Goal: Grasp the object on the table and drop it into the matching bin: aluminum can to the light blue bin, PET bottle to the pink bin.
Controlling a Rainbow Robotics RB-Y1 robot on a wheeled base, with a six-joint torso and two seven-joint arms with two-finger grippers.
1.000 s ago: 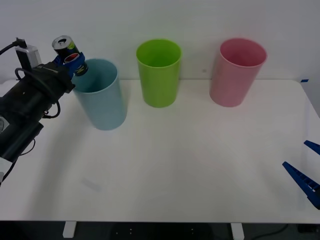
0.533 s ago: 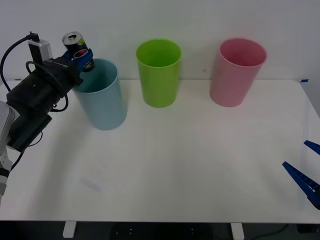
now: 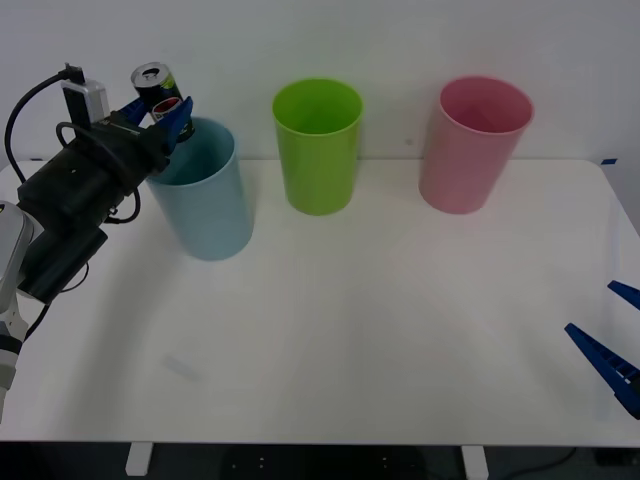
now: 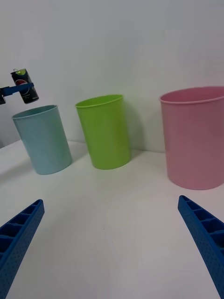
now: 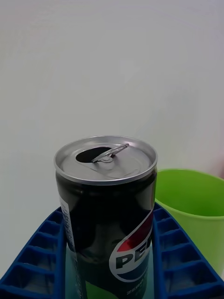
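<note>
The aluminum can (image 3: 154, 82), dark-sided with a silver top and a red mark, is held upright in the air by my left gripper (image 3: 168, 112), which is opening to let it go. It hangs just above the back-left rim of the light blue bin (image 3: 205, 205). In the left wrist view the blue fingers (image 5: 42, 254) are opening away from both sides of the can (image 5: 107, 201). The right wrist view has the can (image 4: 25, 86) above the light blue bin (image 4: 44, 140). The pink bin (image 3: 470, 150) stands at the back right. My right gripper (image 3: 612, 352) is open and parked low at the table's right edge.
A lime green bin (image 3: 318, 148) stands between the light blue and pink bins along the back of the white table (image 3: 350, 320). A white wall rises right behind the bins.
My left arm has carried the can slightly to the right, above the rim of the light blue bin. The right arm has not moved.
</note>
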